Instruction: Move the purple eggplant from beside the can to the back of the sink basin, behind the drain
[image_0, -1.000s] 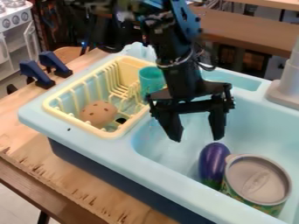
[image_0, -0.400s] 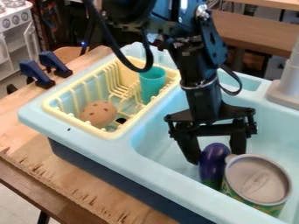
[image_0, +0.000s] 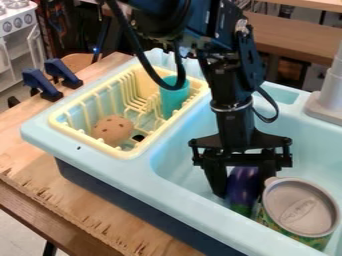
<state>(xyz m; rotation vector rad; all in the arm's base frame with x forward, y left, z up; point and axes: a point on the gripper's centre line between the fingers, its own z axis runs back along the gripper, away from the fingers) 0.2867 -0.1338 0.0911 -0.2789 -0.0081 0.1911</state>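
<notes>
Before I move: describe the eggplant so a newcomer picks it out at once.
Find the light-blue toy sink, then its large basin, right of the yellow rack. Directly below the black hand is the toy eggplant. It's purple, smooth and elongated with a green near end, unlike the wider can beside it, which has a round gray top.

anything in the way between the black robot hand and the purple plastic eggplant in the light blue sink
Nothing visible stands between the hand and the eggplant; the hand is already down around it. The grey-lidded can sits close by at the picture's right, beside the eggplant.
</notes>
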